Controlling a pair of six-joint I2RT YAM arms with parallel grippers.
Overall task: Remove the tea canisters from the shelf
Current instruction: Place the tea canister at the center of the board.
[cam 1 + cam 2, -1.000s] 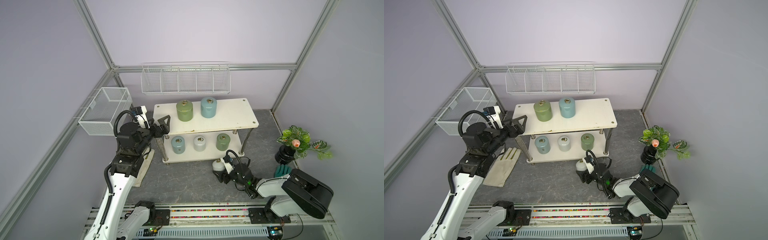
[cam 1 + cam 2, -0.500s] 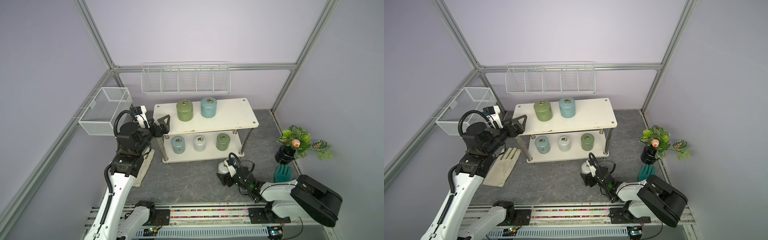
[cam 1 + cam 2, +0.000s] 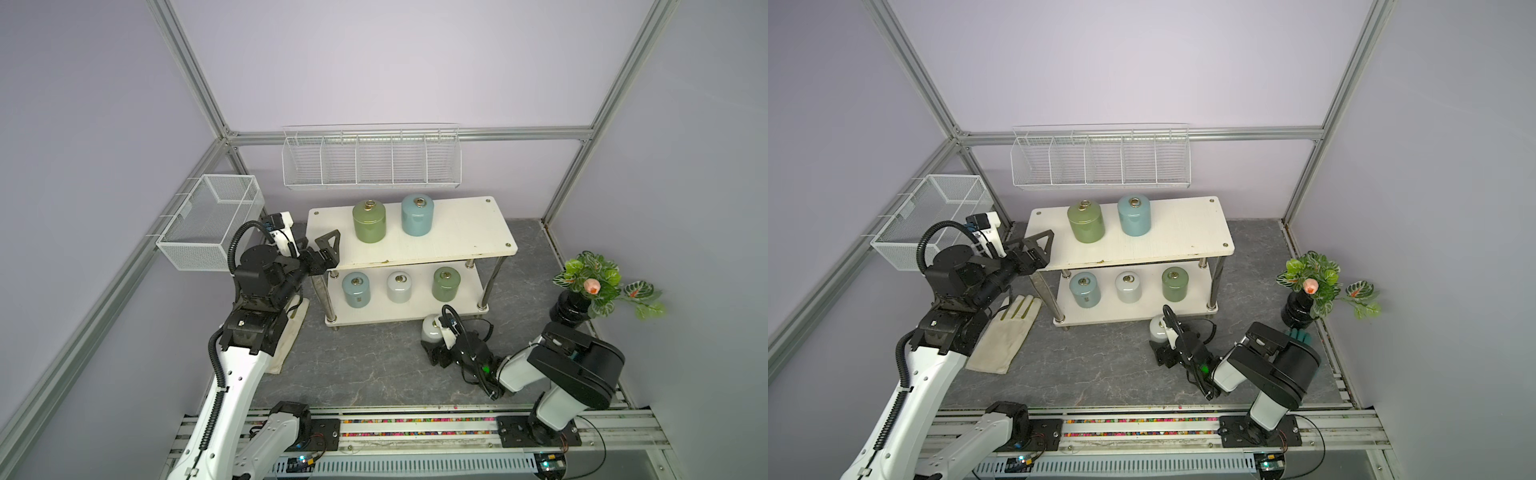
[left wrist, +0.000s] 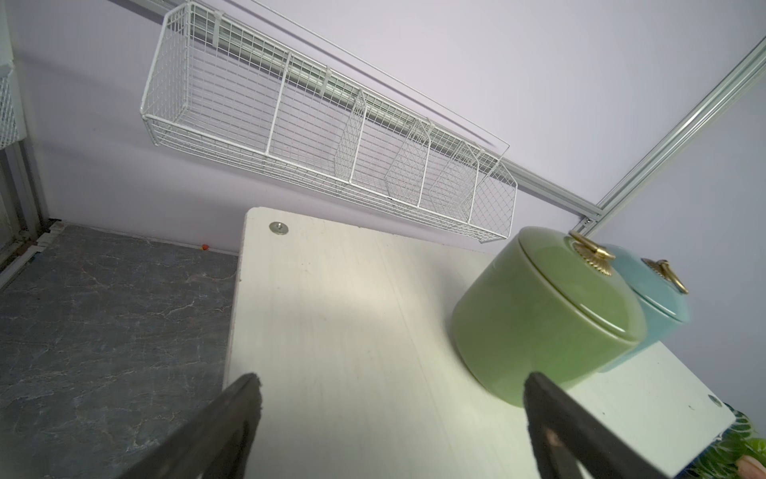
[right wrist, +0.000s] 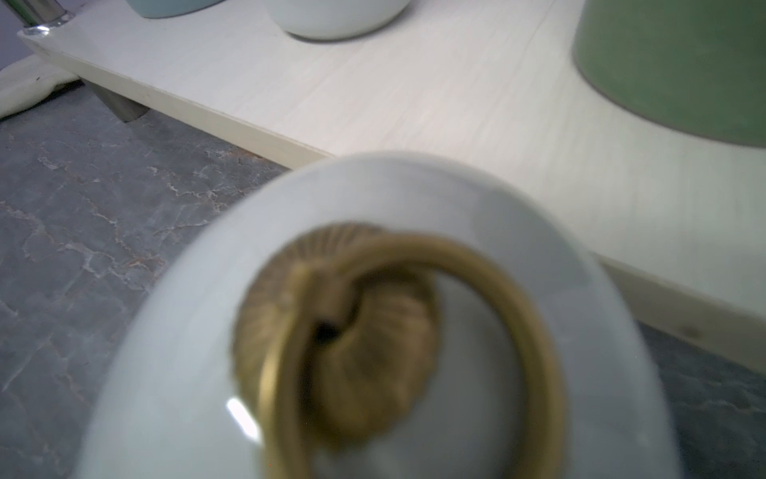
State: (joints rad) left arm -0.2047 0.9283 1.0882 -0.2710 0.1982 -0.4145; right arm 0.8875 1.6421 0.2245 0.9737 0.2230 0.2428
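One white canister (image 3: 430, 330) is off the shelf (image 3: 457, 232), at the floor by the shelf's front right corner, the right gripper (image 3: 434, 353) clamped round its lower body; setting it down and letting go looks the step in hand; five canisters stand on the shelf. The left gripper (image 4: 391, 377) hangs empty at the shelf's left end, jaws spread fully; next it likely stays still while the right gripper works.
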